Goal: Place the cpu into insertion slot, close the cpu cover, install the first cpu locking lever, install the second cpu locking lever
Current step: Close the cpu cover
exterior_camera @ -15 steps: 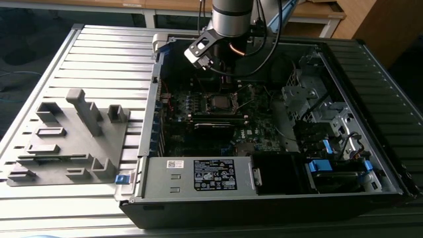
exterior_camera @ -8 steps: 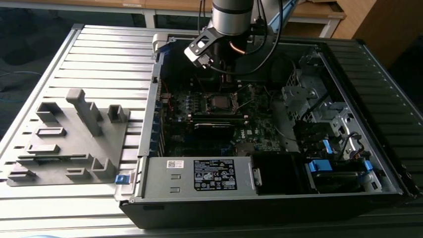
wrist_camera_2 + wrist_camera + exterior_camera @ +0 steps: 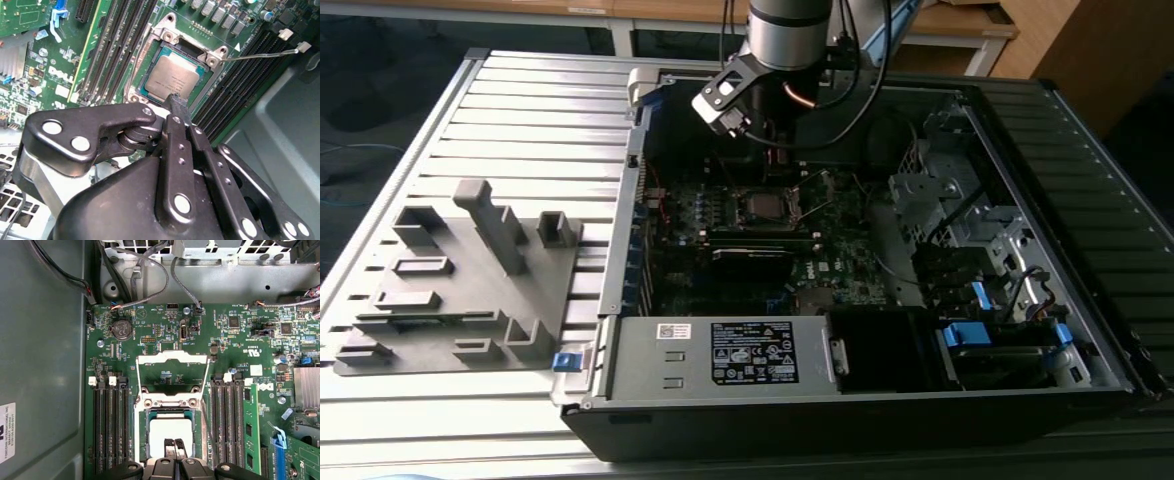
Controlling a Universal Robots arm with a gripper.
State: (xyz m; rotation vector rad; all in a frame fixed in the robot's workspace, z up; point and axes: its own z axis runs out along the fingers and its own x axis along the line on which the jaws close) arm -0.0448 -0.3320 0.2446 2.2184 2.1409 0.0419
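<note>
The cpu [image 3: 170,431] lies flat in the insertion slot [image 3: 142,440], its silvery top [image 3: 172,80] facing up. The cpu cover [image 3: 172,357] stands flipped open beyond the slot, with the green board showing through its cut-out. A thin wire locking lever [image 3: 260,54] sticks out sideways from the socket frame. My gripper [image 3: 175,445] is shut, its two black fingertips pressed together with nothing between them, right over the near edge of the chip [image 3: 177,101]. In the exterior view the gripper [image 3: 767,150] hangs inside the open case, just behind the socket [image 3: 767,205].
Long black memory slots [image 3: 107,430] flank the socket on both sides. Cables [image 3: 145,270] run along the case wall behind the board. A finned heatsink [image 3: 306,387] sits to one side. A grey fixture tray [image 3: 460,290] lies at the exterior view's left, outside the case.
</note>
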